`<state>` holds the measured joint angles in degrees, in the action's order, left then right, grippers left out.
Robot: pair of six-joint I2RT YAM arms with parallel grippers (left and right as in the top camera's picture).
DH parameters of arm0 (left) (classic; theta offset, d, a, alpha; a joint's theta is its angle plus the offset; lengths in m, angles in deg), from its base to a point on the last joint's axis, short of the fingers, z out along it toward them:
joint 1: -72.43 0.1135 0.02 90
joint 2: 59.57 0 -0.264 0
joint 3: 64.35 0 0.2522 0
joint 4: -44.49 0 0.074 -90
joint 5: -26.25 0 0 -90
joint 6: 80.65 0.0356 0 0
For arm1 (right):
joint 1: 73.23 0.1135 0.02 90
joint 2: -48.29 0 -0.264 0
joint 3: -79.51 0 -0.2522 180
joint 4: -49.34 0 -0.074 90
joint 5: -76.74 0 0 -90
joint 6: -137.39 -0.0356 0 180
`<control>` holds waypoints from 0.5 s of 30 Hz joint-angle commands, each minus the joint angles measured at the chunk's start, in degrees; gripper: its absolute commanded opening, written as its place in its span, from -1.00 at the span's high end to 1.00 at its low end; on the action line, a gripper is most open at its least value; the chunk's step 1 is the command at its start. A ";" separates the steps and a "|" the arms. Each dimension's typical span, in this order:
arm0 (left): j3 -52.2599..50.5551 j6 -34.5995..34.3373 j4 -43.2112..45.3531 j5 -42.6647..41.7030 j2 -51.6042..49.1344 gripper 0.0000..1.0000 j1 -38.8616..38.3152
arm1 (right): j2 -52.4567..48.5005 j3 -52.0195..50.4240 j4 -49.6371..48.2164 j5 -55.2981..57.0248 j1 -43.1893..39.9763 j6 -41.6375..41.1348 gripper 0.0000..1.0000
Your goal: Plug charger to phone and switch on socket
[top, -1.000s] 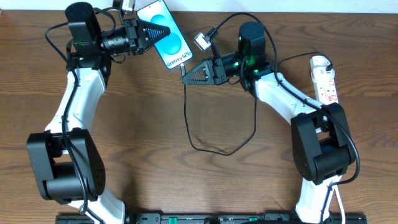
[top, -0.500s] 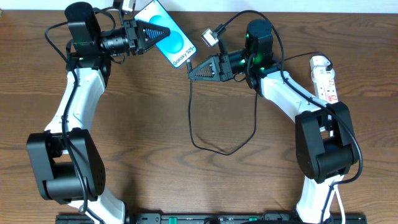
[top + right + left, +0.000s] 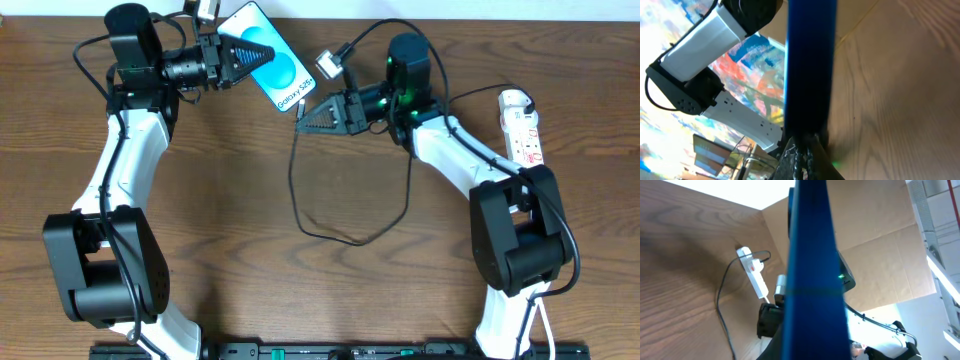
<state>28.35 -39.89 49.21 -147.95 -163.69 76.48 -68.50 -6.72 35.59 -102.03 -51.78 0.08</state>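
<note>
My left gripper (image 3: 250,52) is shut on the phone (image 3: 283,75) and holds it off the table at the back, its blue screen facing up. In the left wrist view the phone (image 3: 812,270) is an edge-on blue band. My right gripper (image 3: 300,122) is shut on the charger's small black plug, right at the phone's lower end. In the right wrist view my fingers (image 3: 807,150) sit directly under the phone's edge (image 3: 810,60); the plug itself is hidden. The black cable (image 3: 350,240) loops over the table. The white socket strip (image 3: 523,125) lies at the far right, also in the left wrist view (image 3: 756,275).
The small silver thing just right of the phone is my right wrist camera. The strip's white cord runs along my right arm. The table's back edge is right behind the phone.
My right gripper swung slightly right with the plug, then back left to the phone's lower end. The cable loop has shifted left. The phone has moved a little to the right.
</note>
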 commanded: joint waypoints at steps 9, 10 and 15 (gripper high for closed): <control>-0.13 0.76 0.52 -3.65 1.14 0.86 -0.48 | -0.55 0.44 -0.09 -0.55 0.92 0.61 0.98; -0.13 0.76 0.52 -3.65 1.14 0.85 -0.48 | -0.55 0.44 -0.09 -0.55 1.11 0.63 0.99; -0.13 0.74 0.52 -2.99 1.14 0.85 -0.44 | -0.55 0.44 -0.07 -0.55 2.16 0.61 0.98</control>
<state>28.26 -39.87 49.21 -148.76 -163.69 76.48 -68.50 -6.72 35.59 -102.03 -50.86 0.08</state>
